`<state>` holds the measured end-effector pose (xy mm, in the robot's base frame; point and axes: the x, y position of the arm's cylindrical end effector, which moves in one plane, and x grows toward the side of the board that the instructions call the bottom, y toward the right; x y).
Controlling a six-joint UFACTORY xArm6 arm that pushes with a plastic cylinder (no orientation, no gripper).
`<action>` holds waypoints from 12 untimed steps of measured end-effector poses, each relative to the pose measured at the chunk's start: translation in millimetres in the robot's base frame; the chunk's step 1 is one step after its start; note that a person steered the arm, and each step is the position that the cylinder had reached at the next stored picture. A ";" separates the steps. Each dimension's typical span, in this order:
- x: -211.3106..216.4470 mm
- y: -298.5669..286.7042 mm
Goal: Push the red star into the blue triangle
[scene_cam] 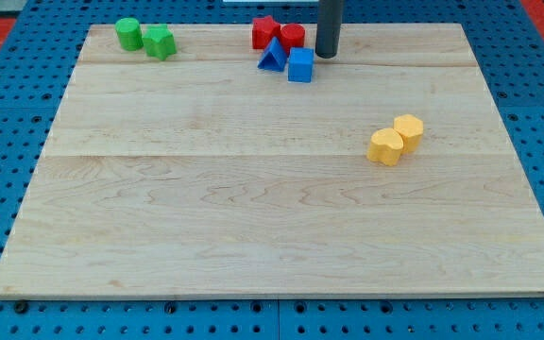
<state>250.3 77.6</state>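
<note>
The red star [264,31] sits near the view's top centre of the wooden board [253,208], touching the blue triangle [272,56] just below it. A red cylinder [293,37] stands right of the star, and a blue cube [300,65] lies right of the triangle. My tip [326,55] is the lower end of a dark rod, just to the right of the red cylinder and blue cube, close to them.
A green cylinder [128,33] and a green star-like block [160,42] sit at the top left. Two yellow blocks [385,146] [409,130] lie together at the right of centre. Blue pegboard surrounds the board.
</note>
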 end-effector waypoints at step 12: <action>-56.3 -115.1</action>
<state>194.0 -37.5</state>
